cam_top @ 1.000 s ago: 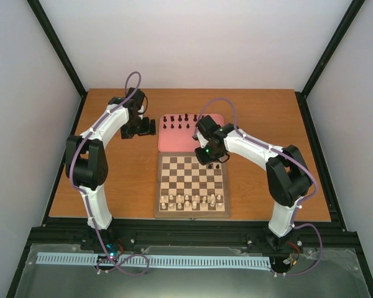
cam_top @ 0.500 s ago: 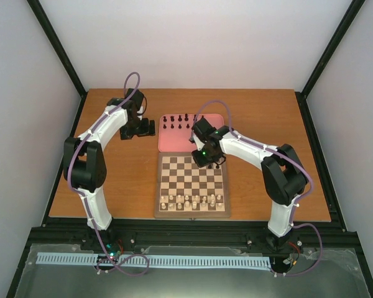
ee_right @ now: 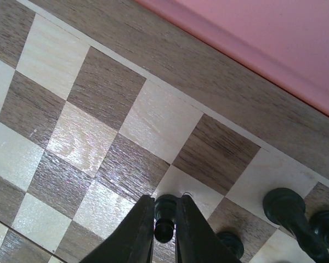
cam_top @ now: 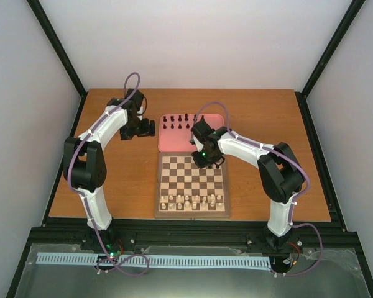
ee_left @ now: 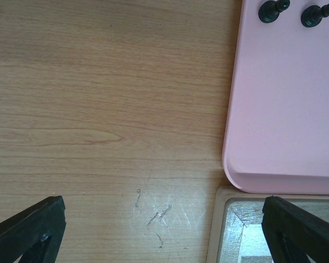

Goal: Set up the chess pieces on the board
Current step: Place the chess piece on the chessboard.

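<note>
My right gripper [cam_top: 206,158] hangs over the far right part of the board [cam_top: 159,186]. In the right wrist view it [ee_right: 164,204] is shut on a black pawn [ee_right: 164,226], whose base is at a cream square in the second row from the far edge. Three other black pieces [ee_right: 285,211] stand just to its right on the board [ee_right: 98,82]. Several black pieces [cam_top: 180,120] stand along the back of the pink tray [cam_top: 180,141]. My left gripper [cam_top: 147,128] is open and empty over the table left of the tray, its fingers [ee_left: 33,230] wide apart.
Cream pieces [cam_top: 193,200] fill the board's two near rows. The left wrist view shows the tray's corner [ee_left: 285,109] with two black pieces [ee_left: 273,10] and the board's far left corner [ee_left: 225,219]. Bare wooden table lies either side of the board.
My right gripper has moved a little lower over the board's far rows, still holding the pawn. The left arm has barely moved.
</note>
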`<action>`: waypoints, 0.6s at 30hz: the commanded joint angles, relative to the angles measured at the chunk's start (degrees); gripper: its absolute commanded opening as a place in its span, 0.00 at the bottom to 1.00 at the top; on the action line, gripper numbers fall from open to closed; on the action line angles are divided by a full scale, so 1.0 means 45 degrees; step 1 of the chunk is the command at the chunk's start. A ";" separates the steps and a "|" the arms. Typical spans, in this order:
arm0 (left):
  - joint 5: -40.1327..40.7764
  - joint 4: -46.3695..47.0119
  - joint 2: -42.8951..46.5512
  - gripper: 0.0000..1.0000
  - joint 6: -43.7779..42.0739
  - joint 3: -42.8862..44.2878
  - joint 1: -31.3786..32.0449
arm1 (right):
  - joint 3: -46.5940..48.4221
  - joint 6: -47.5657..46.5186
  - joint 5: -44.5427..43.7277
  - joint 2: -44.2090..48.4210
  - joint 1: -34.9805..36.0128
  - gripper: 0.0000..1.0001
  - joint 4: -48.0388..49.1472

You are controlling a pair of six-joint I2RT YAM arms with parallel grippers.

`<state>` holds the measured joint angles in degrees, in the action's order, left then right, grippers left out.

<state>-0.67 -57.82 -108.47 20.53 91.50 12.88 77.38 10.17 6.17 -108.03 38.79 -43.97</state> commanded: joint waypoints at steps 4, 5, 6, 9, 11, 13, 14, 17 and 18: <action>-0.0022 0.0193 0.0528 1.00 -0.0112 -0.0063 0.0008 | -0.0090 0.0134 -0.0472 -0.0094 0.0087 0.14 0.0015; -0.0017 0.0193 0.0517 1.00 -0.0120 -0.0066 0.0008 | -0.0100 0.0140 -0.0486 -0.0078 0.0082 0.14 0.0006; -0.0009 0.0208 0.0528 1.00 -0.0116 -0.0079 0.0008 | -0.0125 0.0124 -0.0448 -0.0061 0.0079 0.14 0.0014; -0.0029 0.0192 0.0501 1.00 -0.0109 -0.0080 0.0008 | -0.0168 0.0074 -0.0407 -0.0020 0.0087 0.14 -0.0012; -0.0011 0.0203 0.0520 1.00 -0.0102 -0.0083 0.0008 | -0.0234 0.0063 -0.0352 0.0064 0.0080 0.14 -0.0015; -0.0023 0.0188 0.0529 1.00 -0.0112 -0.0099 0.0008 | -0.0322 0.0012 -0.0287 0.0173 0.0082 0.15 0.0019; -0.0029 0.0188 0.0527 1.00 -0.0105 -0.0100 0.0008 | -0.0373 0.0001 -0.0255 0.0246 0.0081 0.15 0.0065; -0.0039 0.0193 0.0537 1.00 -0.0097 -0.0095 0.0008 | -0.0513 -0.0010 -0.0210 0.0536 0.0092 0.23 0.0241; -0.0029 0.0188 0.0547 1.00 -0.0108 -0.0099 0.0008 | -0.0531 -0.0029 -0.0204 0.0638 0.0097 0.25 0.0271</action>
<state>-0.64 -57.67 -108.44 20.56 91.00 12.88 75.72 10.28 5.17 -107.94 38.79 -43.88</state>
